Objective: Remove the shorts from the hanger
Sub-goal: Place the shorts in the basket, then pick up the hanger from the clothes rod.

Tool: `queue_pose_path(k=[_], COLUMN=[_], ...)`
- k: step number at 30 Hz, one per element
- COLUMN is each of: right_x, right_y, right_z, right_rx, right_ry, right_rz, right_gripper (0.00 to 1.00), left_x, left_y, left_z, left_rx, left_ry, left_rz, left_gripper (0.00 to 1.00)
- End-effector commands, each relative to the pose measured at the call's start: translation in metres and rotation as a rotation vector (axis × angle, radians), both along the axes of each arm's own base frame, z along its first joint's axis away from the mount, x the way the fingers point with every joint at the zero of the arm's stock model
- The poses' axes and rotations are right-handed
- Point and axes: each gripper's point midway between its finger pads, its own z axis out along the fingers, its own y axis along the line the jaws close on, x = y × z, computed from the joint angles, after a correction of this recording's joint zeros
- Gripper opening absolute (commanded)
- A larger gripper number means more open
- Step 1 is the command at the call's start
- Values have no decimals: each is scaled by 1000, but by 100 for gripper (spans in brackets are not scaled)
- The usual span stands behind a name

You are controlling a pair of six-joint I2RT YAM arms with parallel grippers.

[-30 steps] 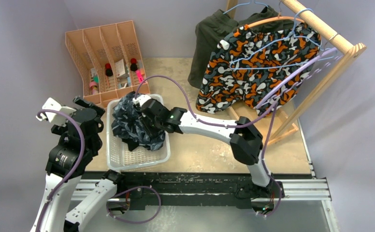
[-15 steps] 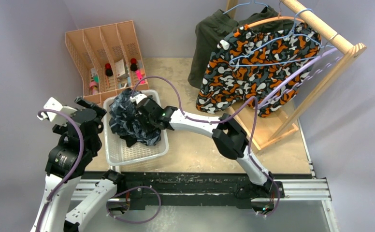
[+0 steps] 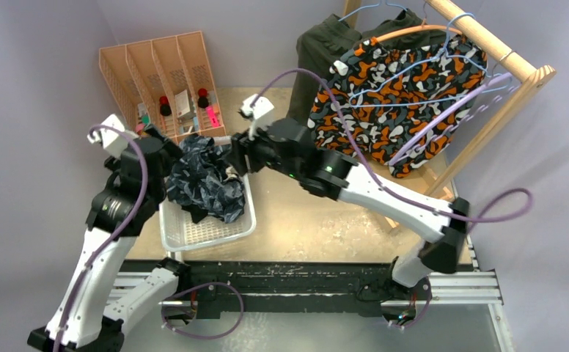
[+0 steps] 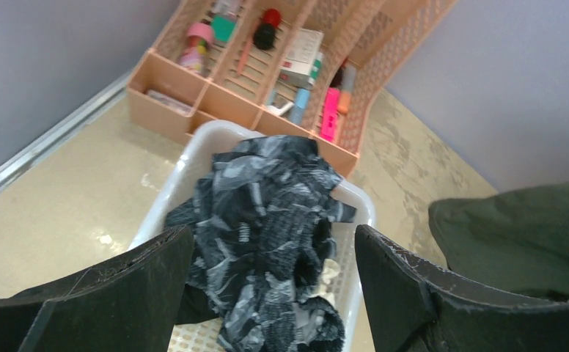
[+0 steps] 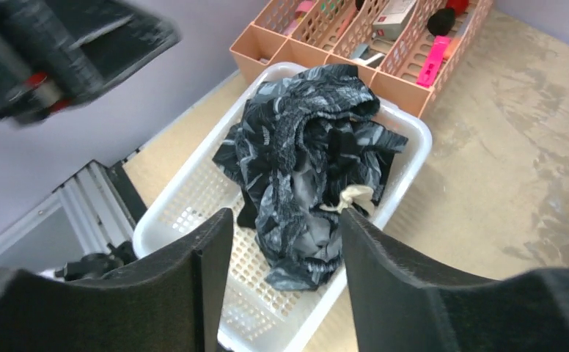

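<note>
Dark blue-grey camouflage shorts (image 3: 207,185) lie crumpled in a white basket (image 3: 201,236) on the worktop. Both arms hover above it, the left jaws and the right jaws each apart and empty. Orange camouflage shorts (image 3: 384,103) and olive shorts (image 3: 314,55) hang on hangers from a wooden rail (image 3: 487,40) at far right.

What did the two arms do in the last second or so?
The right tool let go of the dark camouflage shorts and lifted up and back, leaving them bunched in the white basket. The left tool, open, swung in over the basket. The orange camouflage shorts and olive shorts hang on the rack as before.
</note>
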Motion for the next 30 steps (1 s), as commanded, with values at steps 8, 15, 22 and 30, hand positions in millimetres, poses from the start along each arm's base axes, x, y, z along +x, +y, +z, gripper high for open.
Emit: queue_pose_path(k=[8, 15, 22, 30], right_x=[-62, -63, -67, -76], right_y=[-69, -112, -132, -144], right_z=[-87, -165, -194, -225], right_rx=[0, -141, -115, -165], right_ry=[139, 126, 78, 195], right_rz=[59, -24, -49, -94], right_gripper=[62, 63, 64, 67], left_x=[102, 140, 179, 210], left_y=[-108, -187, -251, -347], left_z=[51, 80, 102, 98], left_rx=[-15, -52, -149, -112], left_ry=[-83, -200, -364, -415], left_rz=[-484, -848, -1088, -1284], left_gripper=[80, 78, 78, 78])
